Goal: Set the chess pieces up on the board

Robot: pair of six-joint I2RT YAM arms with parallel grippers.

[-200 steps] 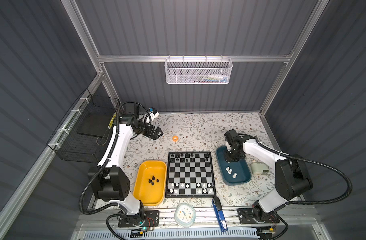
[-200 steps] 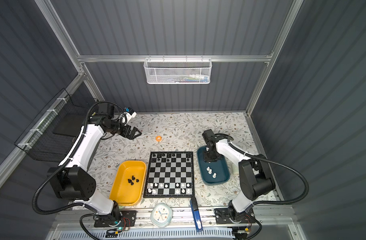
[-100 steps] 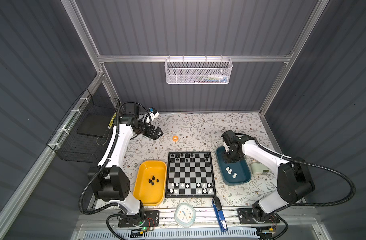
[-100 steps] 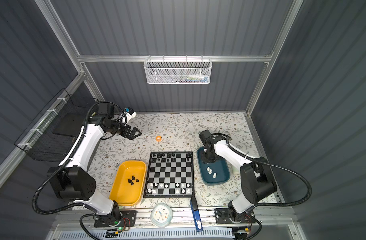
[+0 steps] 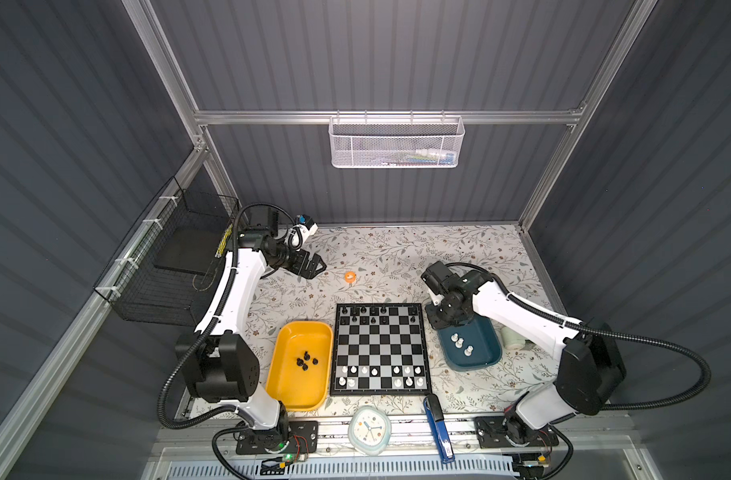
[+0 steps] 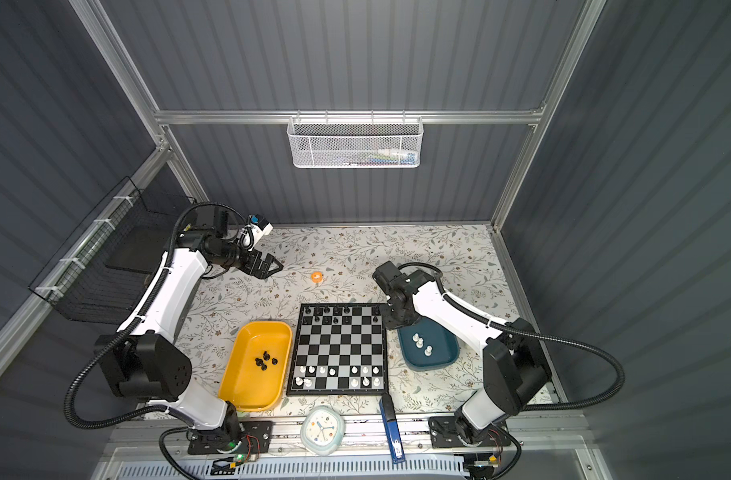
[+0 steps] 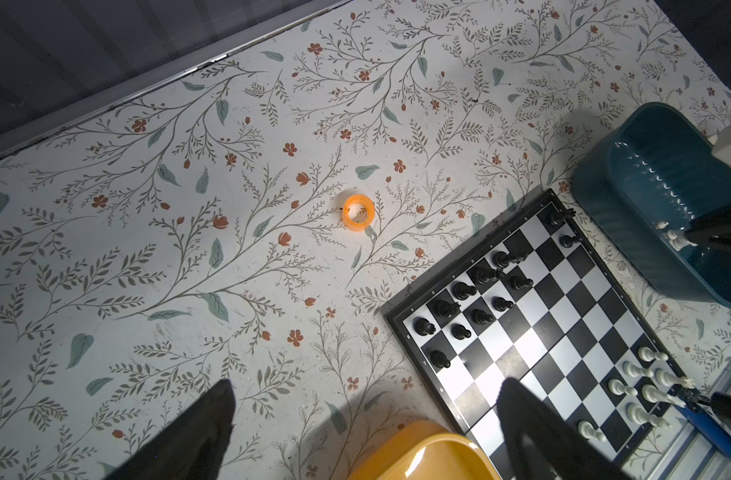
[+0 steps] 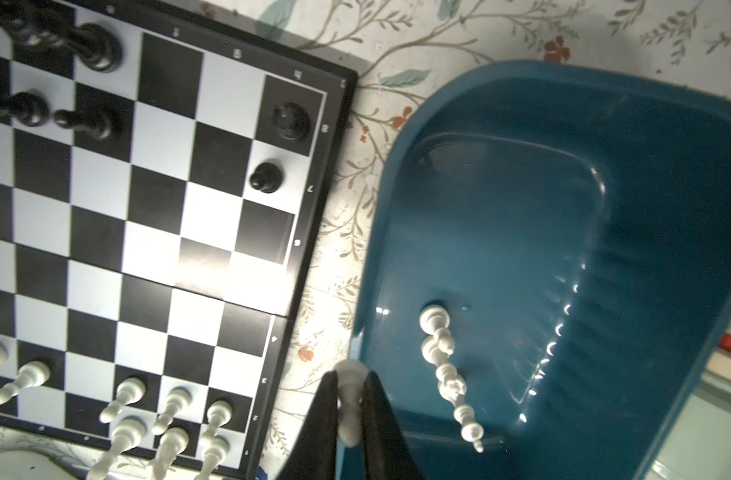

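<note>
Progress: roughly three quarters, by count. On the board, about a dozen black chess pieces in the two ranks at its 12 o'clock edge. About a dozen white ones in the two ranks at its 6 o'clock edge. Gaps in all four ranks. Left to place: four black, three white, plus the one in the grip.

Containers:
- yellow tray at the board's 9 o'clock, with four black pieces clustered mid-tray.
- teal tray at the board's 3 o'clock, with three white pieces in a loose line, standing by the look of it.

Grip status:
- right gripper clenched on a white piece, over the teal tray's 10 o'clock rim, just beside the board's 2 o'clock corner. Next, presumably: a free square in the white ranks.
- left gripper released and empty, above bare table at the board's 11 o'clock. Near the orange ring, well apart from the yellow tray.
</note>
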